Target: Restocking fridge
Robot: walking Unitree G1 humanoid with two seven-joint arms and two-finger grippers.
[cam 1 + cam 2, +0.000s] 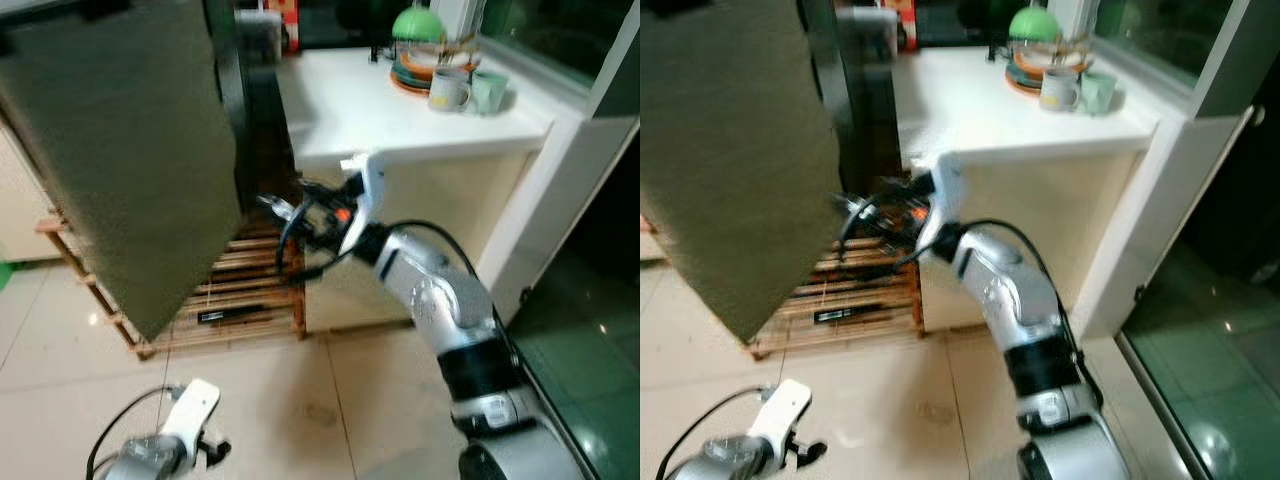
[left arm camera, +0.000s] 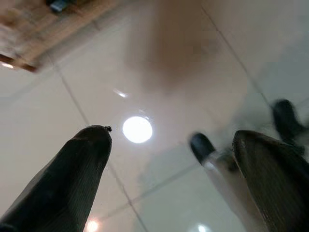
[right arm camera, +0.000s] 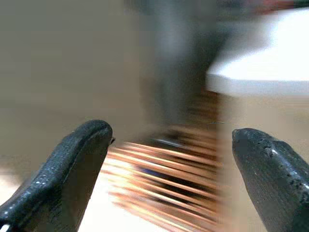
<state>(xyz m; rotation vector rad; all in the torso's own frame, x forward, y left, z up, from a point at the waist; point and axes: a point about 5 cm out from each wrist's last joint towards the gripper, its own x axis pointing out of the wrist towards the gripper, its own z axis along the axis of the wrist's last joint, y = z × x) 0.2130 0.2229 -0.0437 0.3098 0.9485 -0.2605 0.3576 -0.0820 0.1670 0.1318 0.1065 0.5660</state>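
Observation:
A large olive-grey fridge door [image 1: 120, 150] stands swung out at the left, with the dark fridge body [image 1: 228, 90] behind its edge. My right arm reaches forward into the gap between this door and the white counter [image 1: 340, 110]. My right gripper [image 1: 280, 212] is beside the door's lower edge, open, with nothing between its fingers [image 3: 72, 159]; its wrist view is blurred. My left gripper [image 2: 174, 140] hangs low at my left side over the tiled floor, open and empty.
A wooden slatted rack [image 1: 240, 290] sits on the floor under the door and beside the counter. On the counter's far end stand two mugs [image 1: 450, 90], stacked plates and a green dome cover [image 1: 418, 25]. A glass door [image 1: 590, 330] is at the right.

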